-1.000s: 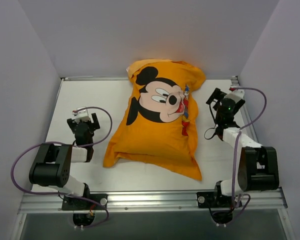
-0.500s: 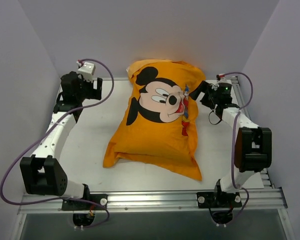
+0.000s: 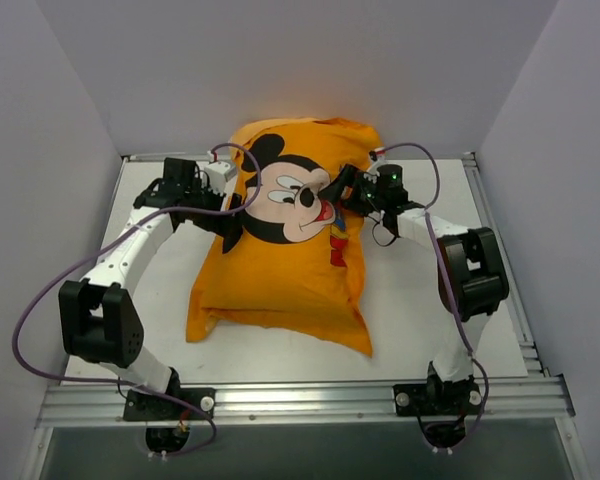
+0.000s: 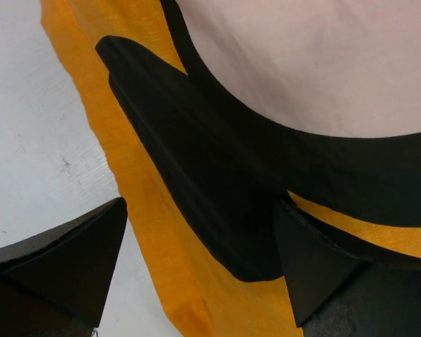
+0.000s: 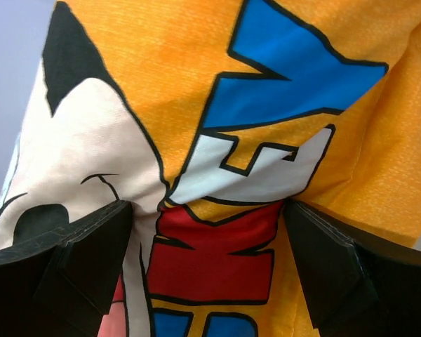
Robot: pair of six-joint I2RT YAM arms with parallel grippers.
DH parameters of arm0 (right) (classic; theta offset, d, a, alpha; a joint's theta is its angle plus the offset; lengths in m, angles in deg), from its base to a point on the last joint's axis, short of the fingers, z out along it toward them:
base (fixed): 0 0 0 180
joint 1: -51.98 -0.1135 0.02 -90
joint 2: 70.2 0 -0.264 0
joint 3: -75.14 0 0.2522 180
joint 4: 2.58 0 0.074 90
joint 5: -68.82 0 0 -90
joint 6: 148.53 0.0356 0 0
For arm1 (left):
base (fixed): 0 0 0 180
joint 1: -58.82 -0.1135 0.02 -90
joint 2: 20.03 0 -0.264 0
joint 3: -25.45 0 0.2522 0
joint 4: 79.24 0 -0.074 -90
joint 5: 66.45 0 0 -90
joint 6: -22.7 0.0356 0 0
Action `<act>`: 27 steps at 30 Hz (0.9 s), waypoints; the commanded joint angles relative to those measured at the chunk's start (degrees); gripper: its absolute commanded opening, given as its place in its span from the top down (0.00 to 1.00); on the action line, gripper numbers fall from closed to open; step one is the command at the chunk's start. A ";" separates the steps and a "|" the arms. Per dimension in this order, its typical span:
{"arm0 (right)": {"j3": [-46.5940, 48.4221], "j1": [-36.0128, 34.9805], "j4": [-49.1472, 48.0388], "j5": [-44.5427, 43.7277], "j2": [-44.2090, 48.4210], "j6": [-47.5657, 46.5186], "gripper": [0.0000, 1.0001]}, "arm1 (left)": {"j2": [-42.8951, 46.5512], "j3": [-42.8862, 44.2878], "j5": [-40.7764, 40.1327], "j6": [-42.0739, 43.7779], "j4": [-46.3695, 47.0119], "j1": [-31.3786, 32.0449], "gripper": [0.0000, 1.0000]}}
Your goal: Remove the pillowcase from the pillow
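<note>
The orange-yellow pillowcase (image 3: 280, 270) with the Mickey Mouse print lies in the middle of the white table (image 3: 420, 300), plump and full. The pillow is hidden inside it. My left gripper (image 3: 232, 218) is at its upper left edge. In the left wrist view the pillowcase (image 4: 161, 210) has its edge between my open left gripper (image 4: 200, 207) fingers. My right gripper (image 3: 338, 188) is on its upper right part. In the right wrist view the gripper (image 5: 209, 203) is open and straddles a bunched fold of the printed pillowcase (image 5: 161, 70).
Grey walls close in the table at the back and on both sides. A metal rail (image 3: 300, 395) runs along the near edge by the arm bases. Purple cables (image 3: 40, 300) loop off both arms.
Both arms swung in from the table's sides and now reach onto the pillowcase's far end. The pillowcase has shifted a little to the left and its far end has bunched.
</note>
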 commanded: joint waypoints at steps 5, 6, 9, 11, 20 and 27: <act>6.54 -5.59 -3.74 1.68 -8.71 3.41 0.55 | -2.73 3.08 2.10 0.15 -1.58 -0.28 0.06; 6.64 -5.86 -4.87 1.60 -9.15 3.93 0.63 | -2.99 3.08 2.01 0.07 -1.58 -0.28 0.06; 5.59 -5.69 -6.98 0.90 -8.54 6.31 1.00 | -2.74 2.99 2.01 0.42 -2.11 -0.46 0.06; 5.14 -5.16 -6.55 -0.59 -6.17 5.53 1.00 | -1.34 3.43 2.79 1.03 -2.55 -0.72 0.06; 3.90 10.12 4.94 -4.55 15.70 -0.18 1.00 | 4.38 10.20 8.42 -0.71 -8.35 -10.45 0.06; 21.46 13.04 33.82 -18.69 23.90 -19.86 1.00 | 5.96 12.40 5.53 -0.55 -11.16 -15.66 0.06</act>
